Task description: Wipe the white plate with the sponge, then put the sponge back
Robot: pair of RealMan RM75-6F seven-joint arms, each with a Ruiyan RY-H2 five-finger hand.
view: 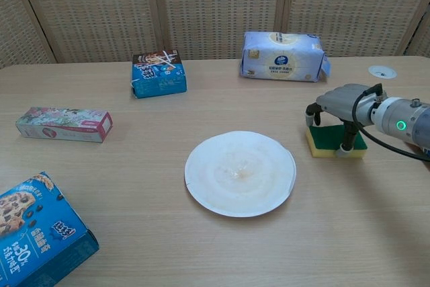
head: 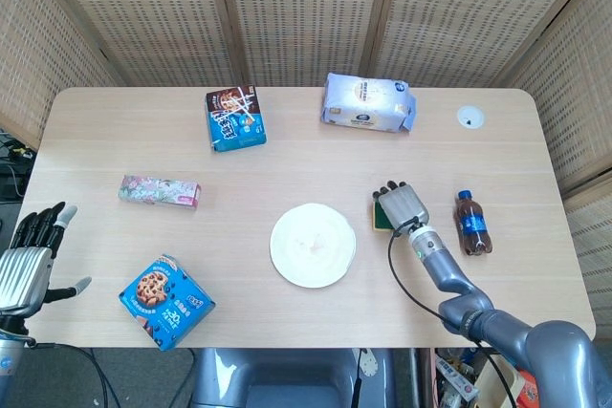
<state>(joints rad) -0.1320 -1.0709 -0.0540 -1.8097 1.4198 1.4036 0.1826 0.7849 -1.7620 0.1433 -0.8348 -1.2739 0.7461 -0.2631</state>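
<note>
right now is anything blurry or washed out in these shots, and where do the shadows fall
Head view: even, soft light, sharp throughout; the white plate stays readable with no glare, and shadows are faint. Chest view: also sharp; the right hand throws a soft shadow on the sponge beneath it, and the cookie box is cut off by the frame's lower left corner.

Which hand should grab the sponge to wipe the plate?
The right hand. It is already over the sponge, with fingers down at both of its sides, right beside the white plate. The left hand is open at the table's far left edge, well away from both.
</note>
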